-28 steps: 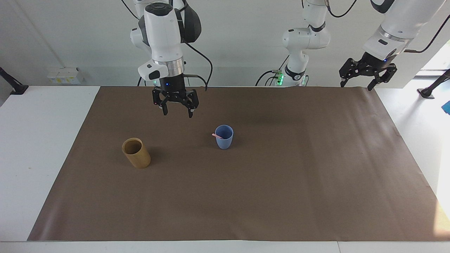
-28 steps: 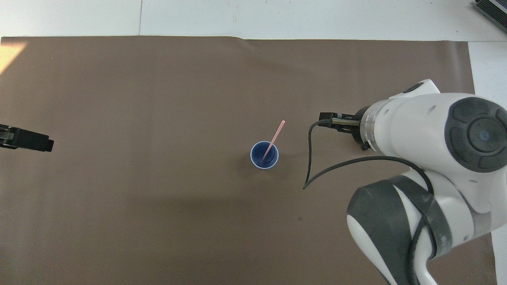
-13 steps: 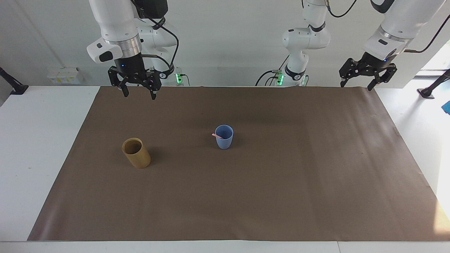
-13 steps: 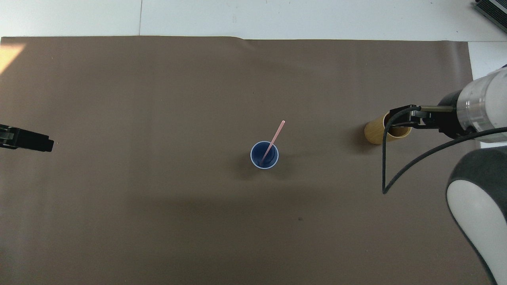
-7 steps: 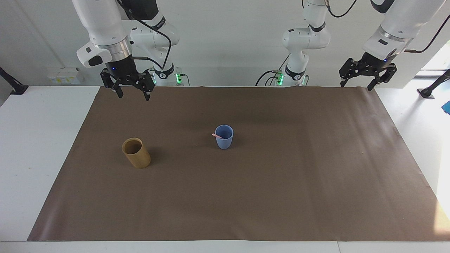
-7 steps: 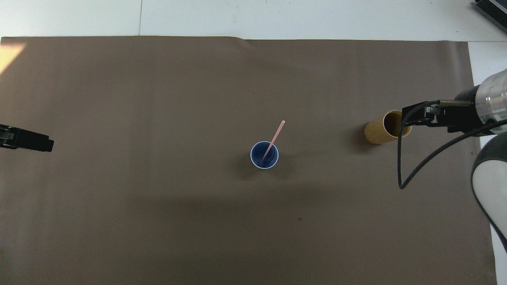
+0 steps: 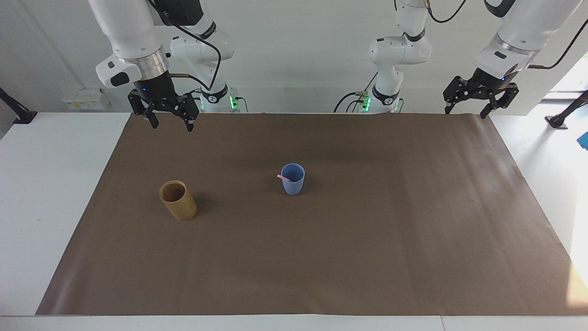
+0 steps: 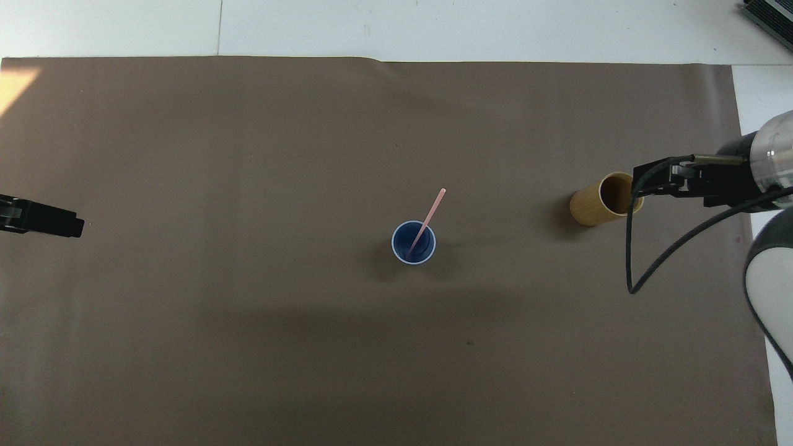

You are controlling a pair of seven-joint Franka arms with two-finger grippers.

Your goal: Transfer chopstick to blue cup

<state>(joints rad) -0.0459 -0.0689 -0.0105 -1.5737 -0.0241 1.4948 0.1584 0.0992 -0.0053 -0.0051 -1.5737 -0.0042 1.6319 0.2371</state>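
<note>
The blue cup (image 7: 292,179) stands upright near the middle of the brown mat and also shows in the overhead view (image 8: 413,243). The pale pink chopstick (image 7: 284,177) stands in it, leaning over the rim toward the right arm's end; it also shows in the overhead view (image 8: 431,212). My right gripper (image 7: 170,124) is open and empty, raised over the mat, toward the right arm's end. My left gripper (image 7: 465,111) is open and empty, waiting over the mat's edge at the left arm's end.
A tan bamboo-coloured cylinder cup (image 7: 178,200) stands upright on the brown mat (image 7: 321,257), toward the right arm's end from the blue cup. White tabletop surrounds the mat. The right arm's black cable (image 8: 632,260) hangs over the mat.
My right gripper, open throughout, has drawn away from beside the blue cup, risen, and moved toward the right arm's end. The cups, chopstick and left arm have not moved.
</note>
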